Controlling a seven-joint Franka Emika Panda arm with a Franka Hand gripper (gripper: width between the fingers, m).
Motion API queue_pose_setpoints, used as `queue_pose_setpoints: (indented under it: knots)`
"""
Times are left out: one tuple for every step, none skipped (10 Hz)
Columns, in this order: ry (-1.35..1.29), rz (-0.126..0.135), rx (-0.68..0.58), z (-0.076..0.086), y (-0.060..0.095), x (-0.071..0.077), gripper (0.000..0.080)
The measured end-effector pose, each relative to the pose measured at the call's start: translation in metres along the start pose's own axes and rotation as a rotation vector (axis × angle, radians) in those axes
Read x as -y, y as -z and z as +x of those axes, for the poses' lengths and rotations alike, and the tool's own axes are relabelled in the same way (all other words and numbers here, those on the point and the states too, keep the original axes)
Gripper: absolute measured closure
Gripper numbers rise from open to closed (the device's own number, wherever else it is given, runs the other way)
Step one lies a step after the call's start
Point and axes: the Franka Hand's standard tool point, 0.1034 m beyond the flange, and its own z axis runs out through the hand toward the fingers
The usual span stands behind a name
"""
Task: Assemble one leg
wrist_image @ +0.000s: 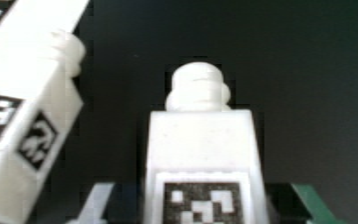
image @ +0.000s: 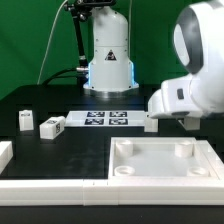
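In the wrist view my gripper [wrist_image: 201, 206] is shut on a leg [wrist_image: 199, 140], a white block with a round peg at its far end and a marker tag near the jaws. The fingers [wrist_image: 101, 200] stand on both sides of it. A second leg [wrist_image: 25, 100] lies close beside it. In the exterior view my gripper [image: 160, 120] hangs low at the right end of the marker board [image: 105, 118], mostly hidden by the white wrist. A leg [image: 150, 123] shows at its left edge. Two more legs [image: 25, 120] [image: 52, 126] lie at the left.
The large white tray-like piece [image: 165, 170] with corner holes lies at the front right. Another white part [image: 5, 153] lies at the front left edge. The robot base [image: 108, 60] stands behind the marker board.
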Motion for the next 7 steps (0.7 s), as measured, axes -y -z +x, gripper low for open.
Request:
queue_pose_setpoints:
  knots:
    - [-0.002, 0.002, 0.005, -0.008, 0.011, -0.005, 0.0516]
    - [-0.008, 0.008, -0.005, -0.014, 0.026, -0.01, 0.0516]
    - [-0.007, 0.013, -0.049, -0.007, 0.025, -0.008, 0.0516]
    - [-0.006, 0.011, -0.046, -0.007, 0.023, -0.007, 0.0515]
    - [-0.007, 0.016, -0.084, -0.003, 0.027, -0.006, 0.0515]
    - [-0.008, 0.023, -0.164, 0.002, 0.031, -0.005, 0.0515]
    - [-0.009, 0.03, -0.278, 0.005, 0.034, -0.004, 0.0515]
